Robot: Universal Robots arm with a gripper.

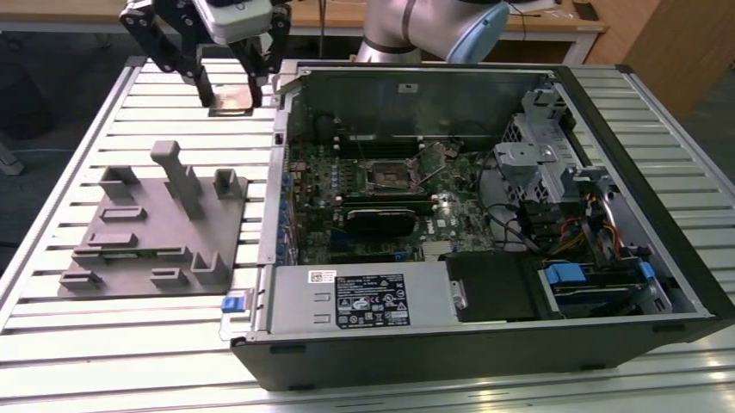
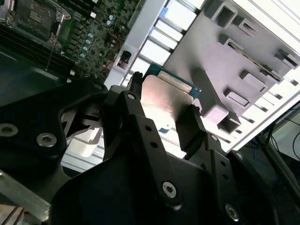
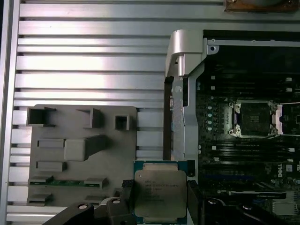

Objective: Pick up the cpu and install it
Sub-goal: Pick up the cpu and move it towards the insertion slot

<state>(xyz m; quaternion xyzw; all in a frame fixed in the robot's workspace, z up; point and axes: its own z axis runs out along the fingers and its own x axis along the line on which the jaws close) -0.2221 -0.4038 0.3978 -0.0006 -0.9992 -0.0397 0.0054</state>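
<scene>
The gripper (image 1: pixel 233 88) hangs over the slatted bench (image 1: pixel 115 344) near its far edge in the exterior view, between the grey tray (image 1: pixel 138 258) and the corner of the open computer case (image 1: pixel 483 353). Its jaws are closed partway onto the cpu (image 3: pixel 159 190), pinching two opposite edges. It is held flat with the metal top up, likely so the underside contacts go untouched. The cpu sits well apart from the open socket (image 3: pixel 255 119) — not yet installed.
</scene>
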